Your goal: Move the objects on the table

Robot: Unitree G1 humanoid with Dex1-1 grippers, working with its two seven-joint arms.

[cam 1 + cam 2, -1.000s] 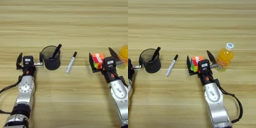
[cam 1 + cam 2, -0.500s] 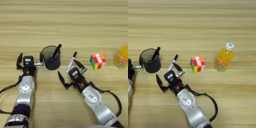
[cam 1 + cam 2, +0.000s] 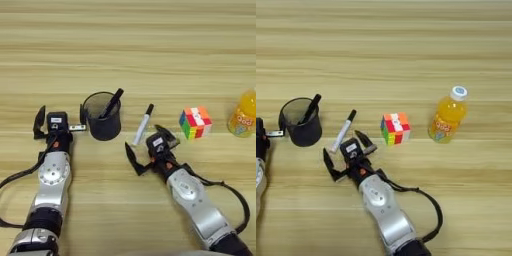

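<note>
A white marker with black cap point(image 3: 142, 124) lies slanted on the table point(image 3: 150, 50), just right of the black mesh pen cup point(image 3: 102, 116). A black pen point(image 3: 111, 102) leans inside the cup. My right gripper point(image 3: 149, 147) is open, fingers spread wide, right at the marker's lower white end without holding it. To its right the multicoloured puzzle cube point(image 3: 394, 128) stands free. The orange-juice bottle point(image 3: 447, 116) stands upright further right. My left gripper point(image 3: 60, 122) rests open just left of the cup.
Black cables trail from both arms toward the near edge. The right forearm point(image 3: 381, 200) stretches diagonally across the near middle of the table. Bare wood fills the far half of the table.
My right gripper has left the cube, which it straddled, and swung left to the marker's lower end. The cube stays where it was. The left arm has not moved.
</note>
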